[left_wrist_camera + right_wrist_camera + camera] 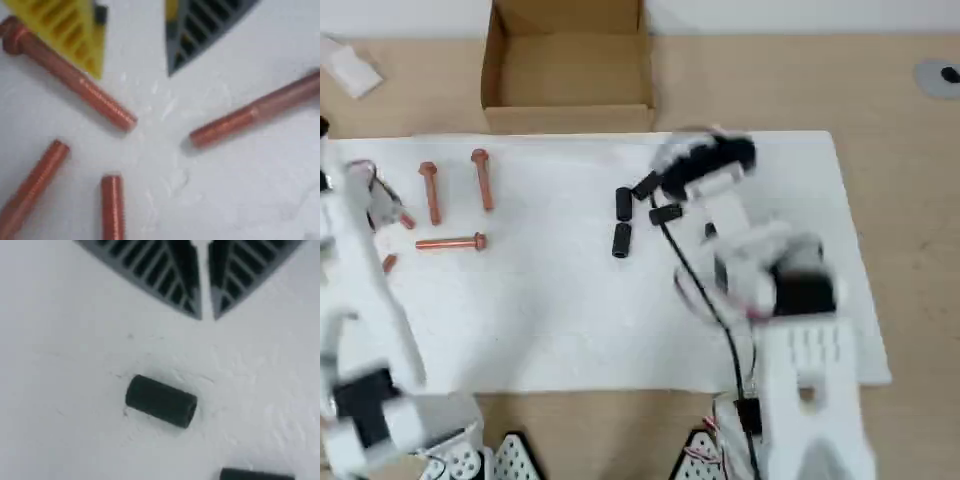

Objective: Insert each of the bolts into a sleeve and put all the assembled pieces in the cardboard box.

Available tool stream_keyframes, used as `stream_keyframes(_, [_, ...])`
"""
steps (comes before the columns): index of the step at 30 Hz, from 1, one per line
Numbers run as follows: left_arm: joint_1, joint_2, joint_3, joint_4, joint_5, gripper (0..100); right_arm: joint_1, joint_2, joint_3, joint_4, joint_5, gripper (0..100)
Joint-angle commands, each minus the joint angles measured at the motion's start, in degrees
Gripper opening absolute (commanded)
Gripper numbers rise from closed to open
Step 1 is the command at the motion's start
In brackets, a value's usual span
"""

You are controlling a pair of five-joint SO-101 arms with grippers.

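Bolts [430, 193] and sleeves [623, 203] lie unassembled. Left jaws spread over bolts; right jaws pressed together, empty, over a sleeve. Pickup step: you must open them first.

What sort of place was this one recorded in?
Most likely a lab or workshop bench set up for robot practice: a wooden table carries a white mat, with copper bolts and black sleeves laid out on it and an open cardboard box beside the mat.
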Motion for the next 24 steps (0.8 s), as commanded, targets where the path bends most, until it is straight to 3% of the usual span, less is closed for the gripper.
stream_keyframes(1, [-0.5, 11.3, -20.6, 5.8, 1.9, 11, -1.5, 18.2, -23.6, 7.2, 3.6, 1.2])
stream_keyframes(7, [0.1, 25.5, -36.8, 11.5, 4.0, 11, -6.8, 31.3, -35.9, 11.7, 3.7, 1.2])
stream_keyframes(24, [-1.8, 54.0, -67.8, 17.0, 4.3, 11, -5.4, 33.5, -37.7, 9.4, -0.4, 7.2])
